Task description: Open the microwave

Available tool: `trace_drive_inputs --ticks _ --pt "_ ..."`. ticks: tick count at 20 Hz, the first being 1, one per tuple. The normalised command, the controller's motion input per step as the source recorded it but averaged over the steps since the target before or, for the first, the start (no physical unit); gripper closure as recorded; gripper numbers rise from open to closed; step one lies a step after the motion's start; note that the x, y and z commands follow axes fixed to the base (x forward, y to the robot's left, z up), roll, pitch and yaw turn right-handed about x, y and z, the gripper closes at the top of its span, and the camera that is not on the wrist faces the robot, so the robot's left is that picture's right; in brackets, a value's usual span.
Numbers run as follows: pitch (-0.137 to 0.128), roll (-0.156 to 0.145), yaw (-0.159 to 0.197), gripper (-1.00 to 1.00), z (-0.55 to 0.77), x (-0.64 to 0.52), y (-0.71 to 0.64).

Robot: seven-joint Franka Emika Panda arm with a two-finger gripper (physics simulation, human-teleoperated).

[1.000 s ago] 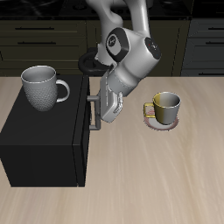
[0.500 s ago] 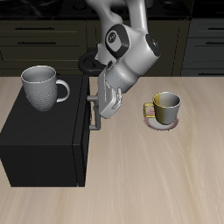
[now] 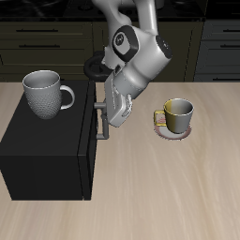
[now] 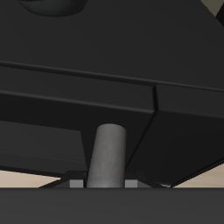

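At the microwave's (image 3: 49, 150) door edge, we find the hand (image 3: 103, 127) brought up against the grey bar handle (image 3: 97, 122). In the wrist view the handle (image 4: 107, 156) fills the space directly ahead of the hand, but neither view shows the fingers clearly, so we cannot tell whether they are closed on the bar or merely set around it.

We judge the following risks from this position:

- Slip off the bar. If the fingers are not seated on the handle, a pull would release it and the door would stay shut.
- Pull off the hinge arc. A straight pull that ignores the door's swing could load the handle sideways and drag the whole appliance across the bench (image 3: 178, 197).
- Disturbing nearby items. The white mug (image 3: 44, 93) stands on top of the microwave; a jolt could shift or tip it. The yellow mug (image 3: 176, 114) on its saucer (image 3: 172, 132) sits just beside the arm, and a wide elbow motion could strike it.

The microwave is a large matte black box, standing on the bench toward the side opposite the yellow mug. Its door appears closed or nearly so, with the handle upright along the door's edge.
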Motion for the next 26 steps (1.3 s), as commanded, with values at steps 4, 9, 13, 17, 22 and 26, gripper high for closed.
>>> trace_drive_inputs --ticks 4,9,13,17,22,26 --pt "0.053 -0.016 0.039 1.00 -0.19 -0.14 0.31" --pt "0.048 0.009 -0.006 1.00 -0.16 -0.07 0.27" --pt "0.032 -0.026 -0.004 1.00 -0.12 -0.19 0.39" --pt "0.024 0.000 -0.021 1.00 -0.07 -0.17 0.31" --pt "0.032 -0.009 -0.028 1.00 -0.07 -0.07 0.17" --pt "0.058 0.024 -0.059 1.00 -0.15 -0.03 0.13"
